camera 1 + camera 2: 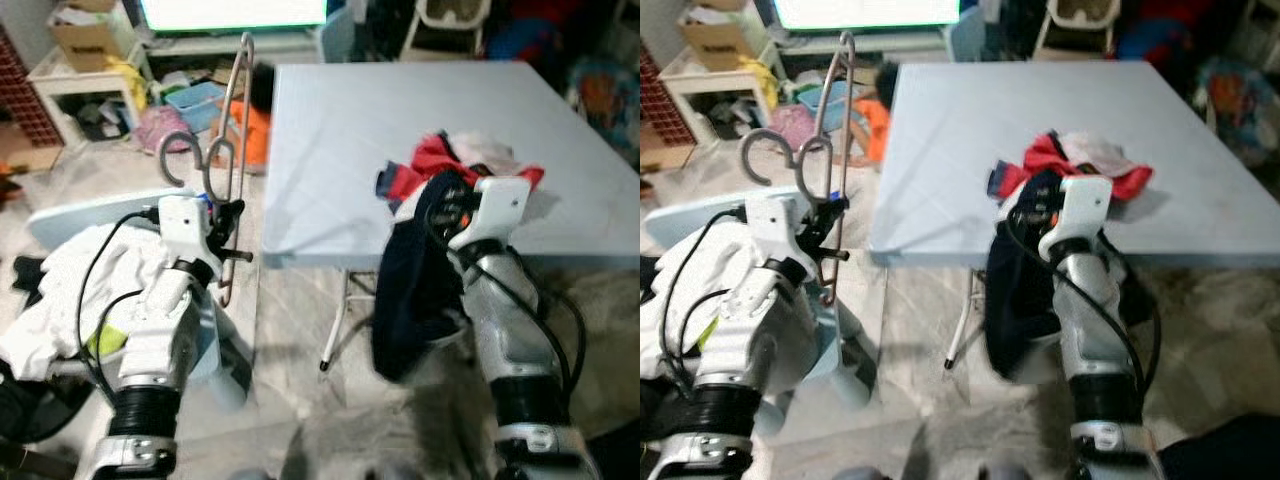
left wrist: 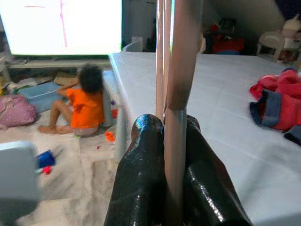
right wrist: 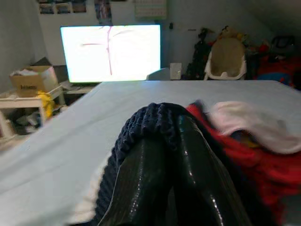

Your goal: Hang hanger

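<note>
Left eye view: a pale blue counter [image 1: 400, 130] stands in a cluttered room, with a bright screen [image 3: 111, 52] behind it and a person in an orange top [image 2: 87, 106] sitting on the floor beside it. The left gripper [image 1: 225, 228] has its 2 fingers [image 2: 141, 174] pressed tight on the hanger [image 1: 232, 150], which rises upright above them. The right gripper [image 1: 445, 205] pinches a dark blue garment [image 1: 410, 290] at the counter's near edge; red and white clothes [image 1: 470, 160] lie just beyond its fingers.
</note>
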### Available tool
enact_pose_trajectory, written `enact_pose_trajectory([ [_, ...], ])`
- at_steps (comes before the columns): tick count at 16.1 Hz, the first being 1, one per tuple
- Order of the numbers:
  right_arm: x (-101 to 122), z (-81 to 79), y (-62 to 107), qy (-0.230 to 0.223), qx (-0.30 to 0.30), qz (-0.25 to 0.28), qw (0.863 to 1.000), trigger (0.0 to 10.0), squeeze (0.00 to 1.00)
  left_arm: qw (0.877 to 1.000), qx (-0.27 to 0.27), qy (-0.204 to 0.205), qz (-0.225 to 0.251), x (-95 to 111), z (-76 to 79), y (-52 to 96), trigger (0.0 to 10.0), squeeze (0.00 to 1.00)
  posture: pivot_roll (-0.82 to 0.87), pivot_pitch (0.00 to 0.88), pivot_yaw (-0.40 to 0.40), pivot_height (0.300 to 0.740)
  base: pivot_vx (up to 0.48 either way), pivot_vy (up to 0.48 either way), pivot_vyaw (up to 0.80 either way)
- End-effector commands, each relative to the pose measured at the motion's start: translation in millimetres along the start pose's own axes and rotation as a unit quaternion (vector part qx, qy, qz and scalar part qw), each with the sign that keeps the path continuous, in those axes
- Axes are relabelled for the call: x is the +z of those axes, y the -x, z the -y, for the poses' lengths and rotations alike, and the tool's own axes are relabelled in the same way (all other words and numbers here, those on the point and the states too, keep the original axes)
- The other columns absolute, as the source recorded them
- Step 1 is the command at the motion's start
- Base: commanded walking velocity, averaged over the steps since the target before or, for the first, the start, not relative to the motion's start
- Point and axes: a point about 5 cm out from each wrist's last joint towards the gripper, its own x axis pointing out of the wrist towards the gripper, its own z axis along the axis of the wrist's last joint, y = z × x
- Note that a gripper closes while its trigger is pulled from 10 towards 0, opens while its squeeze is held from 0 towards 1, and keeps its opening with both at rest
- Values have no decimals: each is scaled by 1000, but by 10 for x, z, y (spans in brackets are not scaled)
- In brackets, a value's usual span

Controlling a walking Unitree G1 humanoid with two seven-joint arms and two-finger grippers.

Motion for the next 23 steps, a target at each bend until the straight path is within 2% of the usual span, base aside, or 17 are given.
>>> enact_pose_trajectory([
  [1,88,65,-18,3,-9,20,1000,10000,0,1000,-14,-10,3,28,75,-27,10000,0,24,0,3,740,0,0,0],
  [4,154,67,-173,-7,-13,28,1000,10000,0,1000,-13,-11,-3,14,76,-21,10000,0,31,0,3,740,0,0,0],
  [7,479,-15,-621,-15,12,57,998,10000,0,1000,-17,-12,-6,-9,139,-12,10000,0,54,0,-11,740,0,0,0],
  [8,551,-33,-700,-12,18,60,998,10000,0,1000,-18,-12,-6,-6,153,-14,10000,0,59,0,-15,740,0,0,0],
  [10,900,-104,-974,-11,42,79,996,10000,0,1000,-16,-11,-3,6,188,-1,10000,0,80,0,-45,740,0,0,0],
  [11,1240,-156,-1143,-19,44,92,995,10000,0,1000,-10,-9,-2,-19,169,71,10000,0,93,0,-70,740,0,0,0],
  [13,1397,-177,-1202,-26,49,104,993,10000,0,1000,-3,0,7,-14,163,152,10000,0,105,0,-92,740,0,0,0],
  [15,1367,-176,-1201,-21,55,105,993,10000,0,1000,2,4,11,-5,141,190,10000,0,104,0,-94,740,362,0,0],
  [19,1267,-95,-1169,-2,54,103,993,10000,0,1000,-3,1,13,25,133,161,10000,0,85,0,-80,740,414,0,0],
  [22,1352,-45,-1172,3,47,120,992,10000,0,1000,-7,2,14,35,161,144,10000,0,83,0,-78,740,439,0,0],
  [23,1450,-30,-1182,2,44,135,990,10000,0,1000,-8,2,14,31,170,151,10000,0,86,0,-79,740,442,0,0],
])
